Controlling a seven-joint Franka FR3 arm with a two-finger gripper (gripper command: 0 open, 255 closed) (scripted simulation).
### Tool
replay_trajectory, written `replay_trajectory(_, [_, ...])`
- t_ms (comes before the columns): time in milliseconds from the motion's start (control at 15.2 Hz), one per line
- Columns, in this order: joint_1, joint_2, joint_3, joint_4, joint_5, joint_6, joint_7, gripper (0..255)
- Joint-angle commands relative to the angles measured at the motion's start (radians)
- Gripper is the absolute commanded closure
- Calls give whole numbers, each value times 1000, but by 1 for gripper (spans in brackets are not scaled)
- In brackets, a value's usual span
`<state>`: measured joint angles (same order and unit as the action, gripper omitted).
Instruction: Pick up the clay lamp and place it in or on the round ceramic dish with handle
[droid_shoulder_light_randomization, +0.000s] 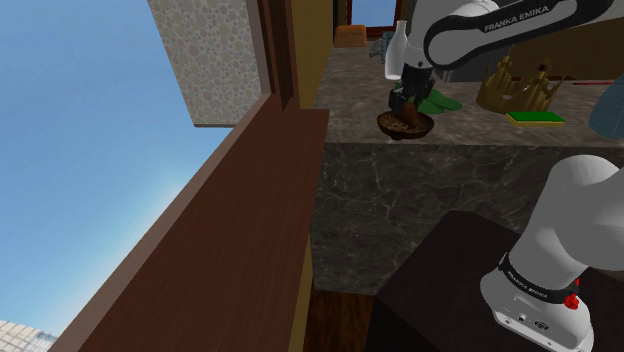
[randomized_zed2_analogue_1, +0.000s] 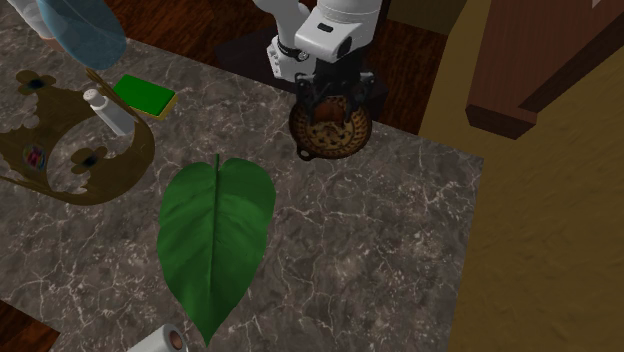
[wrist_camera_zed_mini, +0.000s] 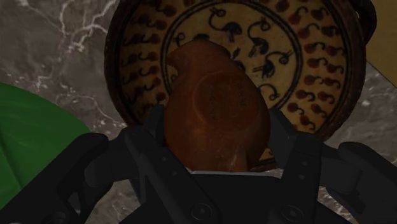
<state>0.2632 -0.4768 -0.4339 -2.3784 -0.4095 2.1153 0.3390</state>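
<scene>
lamp (wrist_camera_zed_mini: 213, 108) clasped, spout toward dish (wrist_camera_zed_mini: 305, 70) centre

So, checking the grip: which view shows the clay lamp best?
The wrist view: the reddish-brown lamp shows large, clasped by the gripper, over the patterned dish. In both exterior views the gripper mostly hides it.

"FRANKA EMIKA": white lettering on dark band of arm (droid_shoulder_light_randomization: 515, 18), shoulder view.
</scene>
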Motion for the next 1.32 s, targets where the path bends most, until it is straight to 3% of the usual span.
replay_trajectory(0, [-2, 5, -5, -18, -4, 23, 3, 255])
replay_trajectory(462, [-2, 5, -4, -18, -4, 23, 3, 255])
replay_trajectory(528, [-2, 7, -5, -17, -4, 24, 3, 0])
replay_trajectory(858, [-2, 5, -4, -18, -4, 23, 3, 0])
replay_trajectory(1122, [4, -49, 39, 60, 14, -113, 1, 0])
replay_trajectory(1254, [4, -49, 39, 60, 14, -113, 1, 0])
